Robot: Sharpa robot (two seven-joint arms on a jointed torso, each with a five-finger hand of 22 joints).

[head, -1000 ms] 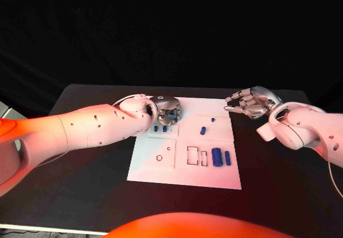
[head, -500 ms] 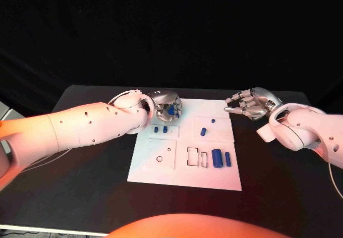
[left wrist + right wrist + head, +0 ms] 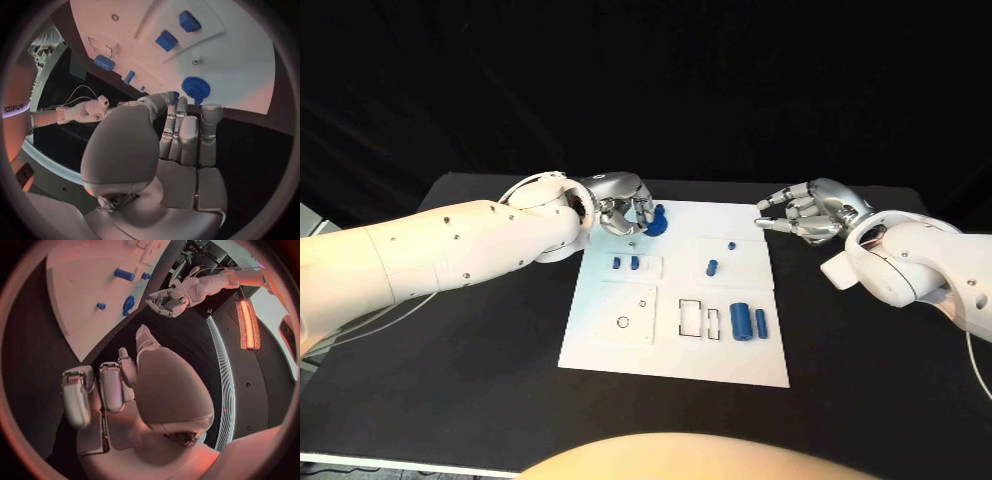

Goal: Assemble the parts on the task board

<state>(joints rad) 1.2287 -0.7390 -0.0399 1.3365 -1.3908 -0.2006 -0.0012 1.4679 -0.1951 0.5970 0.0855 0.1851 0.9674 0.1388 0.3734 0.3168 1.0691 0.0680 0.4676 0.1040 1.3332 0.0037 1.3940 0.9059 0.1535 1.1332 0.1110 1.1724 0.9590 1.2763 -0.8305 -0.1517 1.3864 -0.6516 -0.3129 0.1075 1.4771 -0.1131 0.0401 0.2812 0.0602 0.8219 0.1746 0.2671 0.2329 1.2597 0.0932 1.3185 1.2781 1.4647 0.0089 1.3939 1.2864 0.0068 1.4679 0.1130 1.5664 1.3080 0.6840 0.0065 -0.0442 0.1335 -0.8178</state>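
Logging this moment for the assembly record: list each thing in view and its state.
left hand: holding a small blue part, fingers curled, beside the gear.
right hand: curled, empty, off the board.
blue gear: on the task board, released.
two blue cylinders: lying side by side.

A robot lab: black table, white task board, dark backdrop.

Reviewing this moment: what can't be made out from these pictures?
- Whether the left hand touches the blue gear: the head view has its fingers across the gear, and the left wrist view leaves contact unclear.
- Whether the two small blue parts sit in holes of the board: too small in the head view.
- The right hand's palm: fingers curl over it in the head view.
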